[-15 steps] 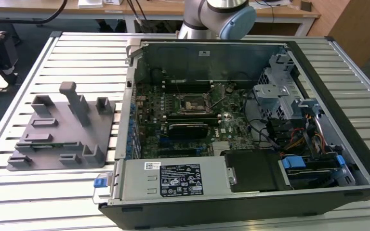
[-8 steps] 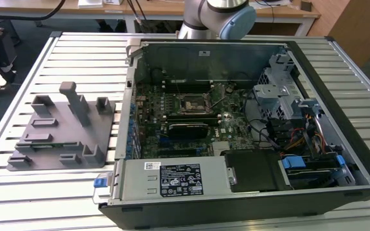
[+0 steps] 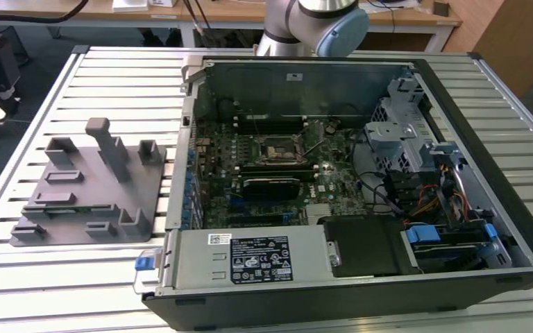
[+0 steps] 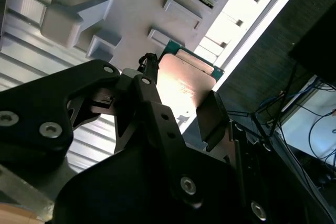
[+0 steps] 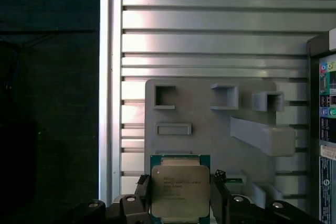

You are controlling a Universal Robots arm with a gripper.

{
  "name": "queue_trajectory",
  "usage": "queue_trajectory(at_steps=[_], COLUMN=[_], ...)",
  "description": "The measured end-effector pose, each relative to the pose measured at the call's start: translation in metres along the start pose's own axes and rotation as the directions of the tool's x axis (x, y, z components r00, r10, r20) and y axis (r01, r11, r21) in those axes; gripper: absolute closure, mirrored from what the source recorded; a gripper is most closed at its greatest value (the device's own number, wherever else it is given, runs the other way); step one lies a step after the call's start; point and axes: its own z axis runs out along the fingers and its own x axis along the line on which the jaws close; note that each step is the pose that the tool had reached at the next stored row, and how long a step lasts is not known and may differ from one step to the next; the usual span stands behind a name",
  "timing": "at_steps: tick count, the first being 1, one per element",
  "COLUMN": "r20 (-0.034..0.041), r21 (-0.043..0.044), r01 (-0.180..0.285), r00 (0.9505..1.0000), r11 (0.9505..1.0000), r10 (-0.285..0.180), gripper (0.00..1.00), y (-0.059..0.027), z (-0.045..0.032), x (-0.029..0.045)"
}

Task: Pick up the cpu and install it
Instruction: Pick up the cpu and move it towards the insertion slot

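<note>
- The gripper (image 5: 180, 199) is clamped on the cpu (image 5: 180, 190). One dark finger (image 5: 143, 192) presses against one edge of the chip and the other presses against the opposite edge.
- In the first wrist view we see the cpu's silvery-grey top plate facing the camera, with its green board edge showing around the plate.
- In the second wrist view the cpu (image 4: 184, 90) sits between the same fingers (image 4: 149, 90), its plate catching the light.
- In both wrist views the cpu is held up in the air, clear of the grey holder block (image 5: 210, 129).
- The holder block carries square pockets, a flat rectangular recess and a long slanted post.
- The block lies on the slatted metal table (image 5: 210, 40), and the rear panel of the computer case (image 5: 325, 119) stands just beside it.
- In the exterior view the computer case (image 3: 488, 104) lies open on the table (image 3: 109, 69), with the holder block (image 3: 91, 187) beside it on the exterior view's left.
- Inside the case we see the green motherboard (image 3: 220, 159) with the dark square socket (image 3: 276, 149) near its middle.
- The case also holds a grey power supply (image 3: 248, 257), a metal drive cage (image 3: 396, 135) and a bundle of cables (image 3: 415, 201).
- The robot arm (image 3: 308, 21) rises behind the case.
</note>
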Motion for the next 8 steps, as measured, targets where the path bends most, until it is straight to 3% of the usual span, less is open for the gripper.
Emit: queue_trajectory(at_steps=[8], r20=[0.0001], r21=[-0.0001], r01=[0.0], r00=[1.0], r11=[1.0], r10=[0.0], gripper=[0.46], y=[0.0003], z=[-0.0116], x=[-0.0001])
